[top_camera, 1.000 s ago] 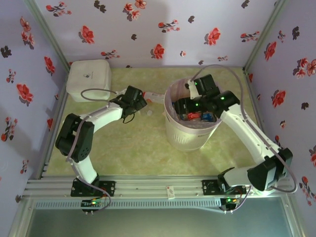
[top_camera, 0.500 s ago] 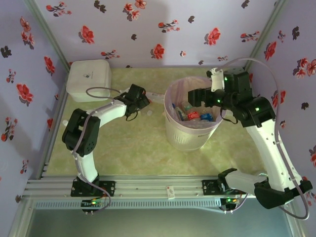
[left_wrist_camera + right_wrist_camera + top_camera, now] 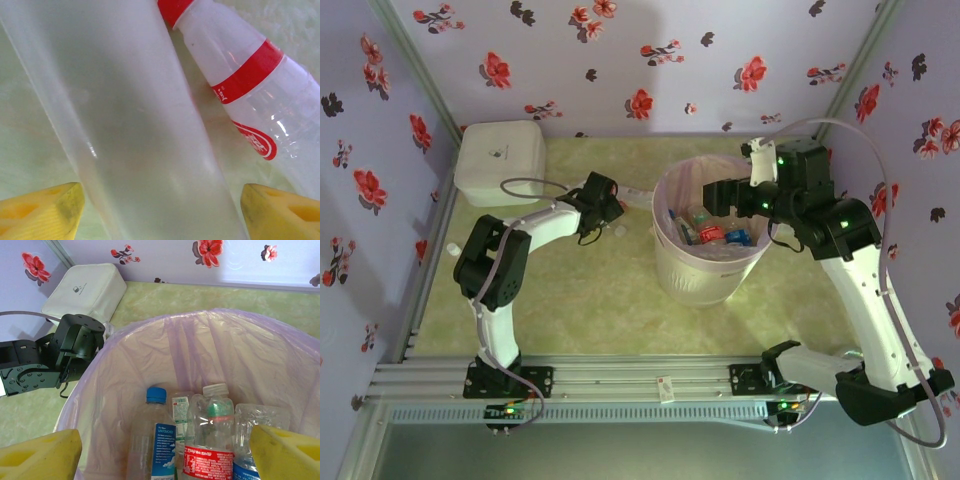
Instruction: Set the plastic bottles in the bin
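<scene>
Looking down from above, the bin [image 3: 695, 285] stands on the green table [image 3: 590, 300], toward the right arm's side, its pink liner folded over the rim. Several plastic bottles [image 3: 710, 232] already lie inside it; the right wrist camera shows a blue-capped one [image 3: 152, 435] and a red-labelled one [image 3: 212, 440] standing against the liner [image 3: 165, 340]. The right gripper [image 3: 715, 195] hovers above the bin's opening, its yellow fingertips [image 3: 40, 455] spread wide with nothing between them. Just beside the bin, on the left arm's side, the left gripper [image 3: 615, 205] is down at the table. In its own camera a clear bottle [image 3: 140, 125] runs between its fingertips [image 3: 42, 212], which sit right at the bottle's flanks; I cannot tell whether they actually squeeze it. A second bottle with red bands and a red cap [image 3: 250, 75] lies just beside the clear one. Farther from the bin, in the far corner, sits a white lidded box [image 3: 500, 160].
</scene>
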